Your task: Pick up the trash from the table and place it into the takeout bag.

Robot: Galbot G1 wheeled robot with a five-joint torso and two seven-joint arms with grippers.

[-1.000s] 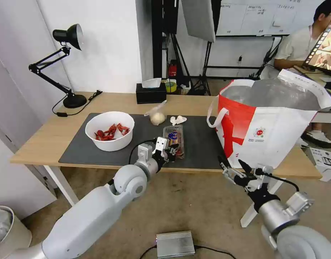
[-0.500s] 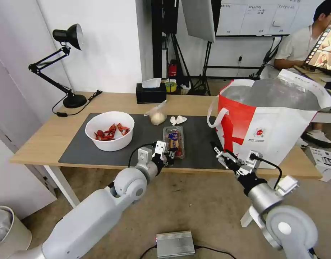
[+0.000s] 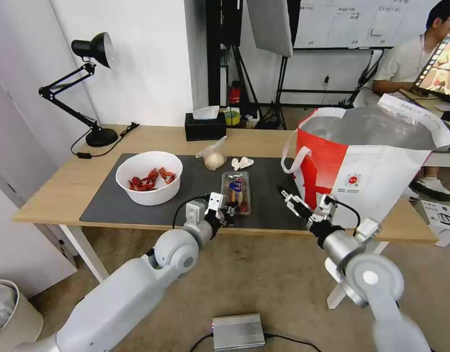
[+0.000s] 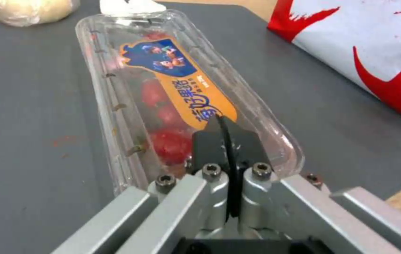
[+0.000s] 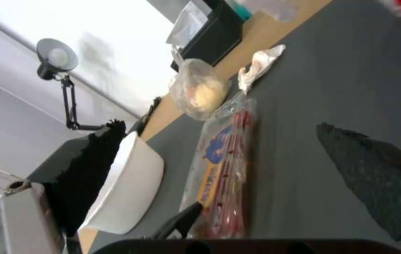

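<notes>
The clear hinged tray [image 3: 236, 190] with red scraps lies on the dark mat [image 3: 107, 205] of the table [image 3: 63, 190]. My left gripper [image 3: 228, 211] is shut, its tips [image 4: 219, 123] lying over the tray's [image 4: 163, 88] near end. My right gripper [image 3: 303, 196] is open, low over the mat between the tray [image 5: 224, 165] and the takeout bag [image 3: 371, 181]. The white bowl [image 3: 149, 183] of shells stands to the left. The knotted bag [image 3: 214, 157] and the tissue [image 3: 242, 162] lie beyond the tray.
A black tissue box [image 3: 205, 128] and a desk lamp [image 3: 90, 98] stand at the table's back. The takeout bag's loop handle [image 3: 290, 154] hangs toward the mat. A silver box [image 3: 238, 331] lies on the floor, and a bin [image 3: 10, 313] stands at lower left.
My right arm has swung to the left, bringing its open gripper over the mat beside the takeout bag. The left gripper has barely shifted.
</notes>
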